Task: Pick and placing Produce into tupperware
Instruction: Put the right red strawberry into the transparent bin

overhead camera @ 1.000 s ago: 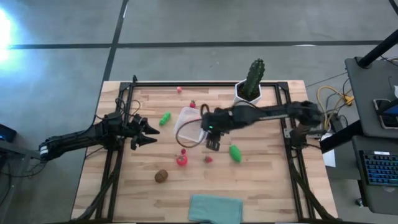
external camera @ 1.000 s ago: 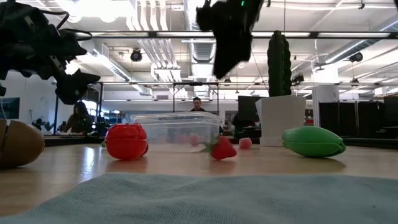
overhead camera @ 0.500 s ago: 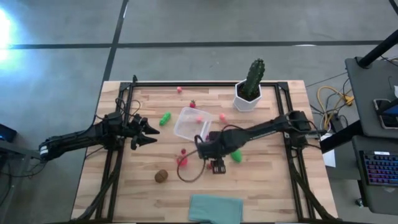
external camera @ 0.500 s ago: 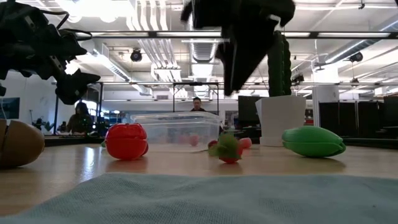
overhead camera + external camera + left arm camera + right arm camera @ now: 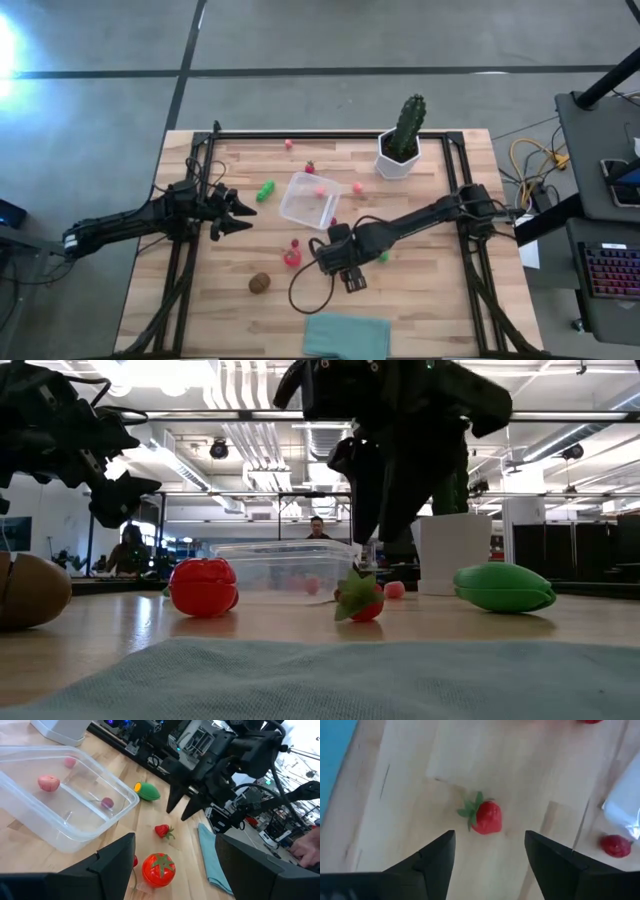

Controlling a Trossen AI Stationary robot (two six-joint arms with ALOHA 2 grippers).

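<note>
My right gripper [image 5: 490,870] is open and hangs just above a small red strawberry [image 5: 485,817], one finger on either side of it and neither touching; the low view shows the gripper [image 5: 378,550] over the strawberry [image 5: 358,598], which lies on the table. The clear tupperware [image 5: 308,200] sits mid-table with one tiny pink piece [image 5: 49,783] inside. A red tomato [image 5: 292,258], a brown kiwi [image 5: 260,283] and two green pieces [image 5: 266,190] [image 5: 503,587] lie around it. My left gripper [image 5: 236,213] waits open, left of the tupperware.
A cactus in a white pot [image 5: 402,150] stands beyond the tupperware. A teal cloth [image 5: 345,335] lies at the near edge. Small pink pieces [image 5: 289,144] lie near the far edge. A cable loop [image 5: 305,295] hangs from my right arm. A person [image 5: 317,528] is in the room behind.
My right gripper has moved from beside the tupperware toward the near edge and down, ending just above the strawberry. The strawberry has turned a little where it lies.
</note>
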